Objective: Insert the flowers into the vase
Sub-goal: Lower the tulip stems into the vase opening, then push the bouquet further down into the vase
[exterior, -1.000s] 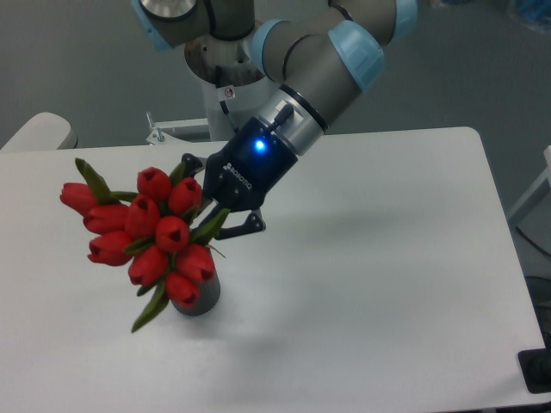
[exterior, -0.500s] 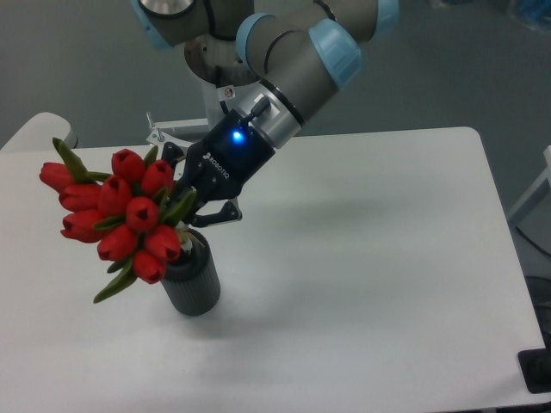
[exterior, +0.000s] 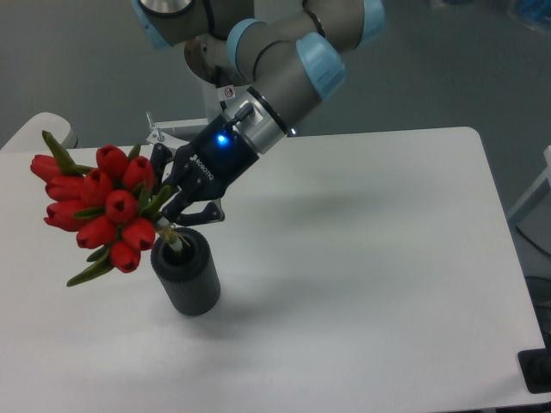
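Pincer (exterior: 175, 205) gripping flowers (exterior: 96, 209) — heads left, stems entering vase (exterior: 185, 274)

The flowers (exterior: 99, 211) have red heads with green leaves. The vase (exterior: 186, 277) is dark grey, with fine ribs on its side. The tool (exterior: 176, 213) is black with a blue light. The counter (exterior: 370, 258) is plain white.

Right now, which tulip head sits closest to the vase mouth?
The lowest red tulip head in the flowers, just left of the dark grey vase rim; the others fan up and away leftward.
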You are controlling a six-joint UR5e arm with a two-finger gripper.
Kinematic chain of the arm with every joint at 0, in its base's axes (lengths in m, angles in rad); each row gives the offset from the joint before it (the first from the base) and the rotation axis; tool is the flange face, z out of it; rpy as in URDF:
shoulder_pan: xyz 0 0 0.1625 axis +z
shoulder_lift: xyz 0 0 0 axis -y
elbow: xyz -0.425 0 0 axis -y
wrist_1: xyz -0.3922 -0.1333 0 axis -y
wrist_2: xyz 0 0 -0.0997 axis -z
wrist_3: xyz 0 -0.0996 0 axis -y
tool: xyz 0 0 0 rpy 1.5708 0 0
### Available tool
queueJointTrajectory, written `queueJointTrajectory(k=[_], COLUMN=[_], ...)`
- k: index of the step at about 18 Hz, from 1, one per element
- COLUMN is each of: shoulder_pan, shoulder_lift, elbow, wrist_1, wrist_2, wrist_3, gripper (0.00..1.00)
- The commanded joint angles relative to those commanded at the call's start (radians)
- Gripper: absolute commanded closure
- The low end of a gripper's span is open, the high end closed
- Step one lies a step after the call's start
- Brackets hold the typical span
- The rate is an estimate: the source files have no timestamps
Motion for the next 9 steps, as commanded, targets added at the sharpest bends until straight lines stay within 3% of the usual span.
queueJointTrajectory(k=[9], shoulder_pan=[0.017], shoulder_lift=[-0.051], elbow=[-0.077], wrist_1=[0.002], wrist_2=[0.003], wrist_3=[0.19], gripper=[0.78])
